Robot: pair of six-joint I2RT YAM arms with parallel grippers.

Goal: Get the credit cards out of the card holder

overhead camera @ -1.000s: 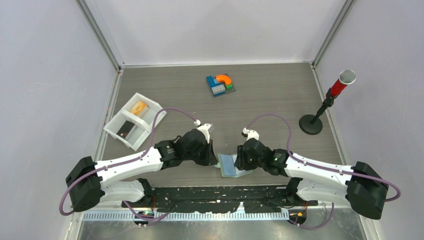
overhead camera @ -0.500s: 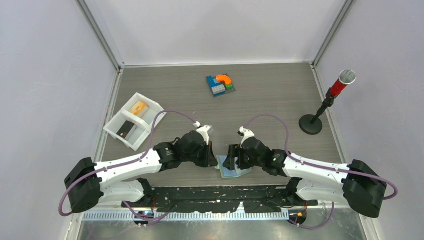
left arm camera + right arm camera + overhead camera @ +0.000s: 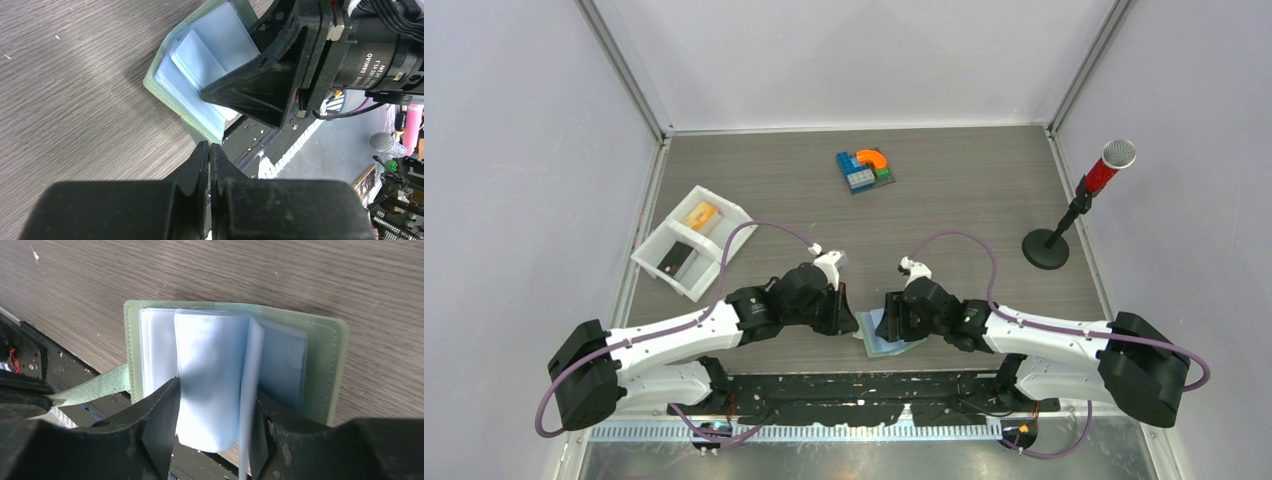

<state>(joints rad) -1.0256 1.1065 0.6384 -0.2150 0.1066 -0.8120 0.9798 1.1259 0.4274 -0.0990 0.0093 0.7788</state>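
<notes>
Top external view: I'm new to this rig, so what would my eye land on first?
An open sage-green folding card holder at the near edge, worked from both sides: the right gripper straddles its light blue sleeve pages, the left gripper pinches its closure tab. Next, the white two-compartment tray at left, holding an orange card.
</notes>
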